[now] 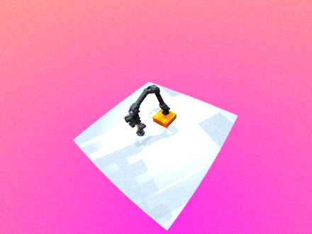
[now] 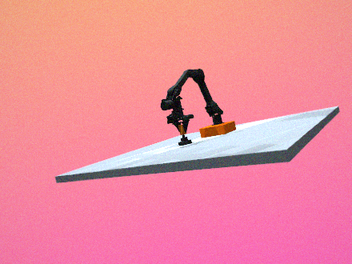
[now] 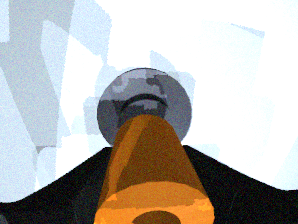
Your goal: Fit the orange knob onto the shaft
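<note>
The orange knob (image 2: 182, 129) (image 3: 148, 165) is a long cylinder, held roughly upright over the pedestal. My gripper (image 2: 182, 130) is shut on it, with a black finger at each side. The dark round pedestal (image 1: 140, 134) (image 2: 185, 142) (image 3: 109, 112) stands on the table below the knob. In the exterior view a short dark stretch shows between the knob's lower end and the pedestal's base, so the knob is not down on the base. In the wrist view the knob's lower end covers the shaft. Whether the shaft's tip is in the hole, and its flat side, cannot be seen.
The orange block (image 1: 164, 118) (image 2: 218, 130) under the arm's base stands a short way from the pedestal. The black arm arches from it over to the pedestal. The pale table (image 1: 184, 152) (image 2: 256, 146) carries patchy grey shadows.
</note>
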`<state>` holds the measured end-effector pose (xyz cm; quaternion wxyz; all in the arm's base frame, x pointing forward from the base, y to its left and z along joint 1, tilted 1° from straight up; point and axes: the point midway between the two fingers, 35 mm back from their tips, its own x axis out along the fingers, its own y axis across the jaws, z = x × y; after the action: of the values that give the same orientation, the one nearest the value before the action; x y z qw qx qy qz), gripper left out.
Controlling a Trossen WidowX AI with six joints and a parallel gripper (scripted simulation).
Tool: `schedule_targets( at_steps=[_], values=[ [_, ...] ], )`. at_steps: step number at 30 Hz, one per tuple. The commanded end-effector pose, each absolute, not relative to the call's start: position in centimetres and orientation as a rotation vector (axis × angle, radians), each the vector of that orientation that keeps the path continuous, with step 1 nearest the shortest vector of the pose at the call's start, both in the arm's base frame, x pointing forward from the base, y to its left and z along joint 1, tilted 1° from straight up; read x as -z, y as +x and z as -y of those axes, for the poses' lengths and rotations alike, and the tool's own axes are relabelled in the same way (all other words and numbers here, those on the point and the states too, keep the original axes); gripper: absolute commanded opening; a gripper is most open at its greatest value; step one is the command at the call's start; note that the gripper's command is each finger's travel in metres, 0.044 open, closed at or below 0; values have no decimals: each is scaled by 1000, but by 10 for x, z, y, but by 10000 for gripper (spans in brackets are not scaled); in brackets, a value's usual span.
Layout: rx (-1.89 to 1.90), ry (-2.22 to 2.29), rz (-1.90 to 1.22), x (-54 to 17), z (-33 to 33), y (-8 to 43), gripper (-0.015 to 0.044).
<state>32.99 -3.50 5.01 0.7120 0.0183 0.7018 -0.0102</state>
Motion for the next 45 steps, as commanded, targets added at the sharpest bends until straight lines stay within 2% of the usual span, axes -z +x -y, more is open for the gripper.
schedule_targets(
  at_steps=[1,37,45],
  values=[
    [119,135,-1545,-55,35,331,0],
    [127,143,-1544,-53,35,333,0],
    [289,308,-1529,-54,36,335,0]
  ],
)
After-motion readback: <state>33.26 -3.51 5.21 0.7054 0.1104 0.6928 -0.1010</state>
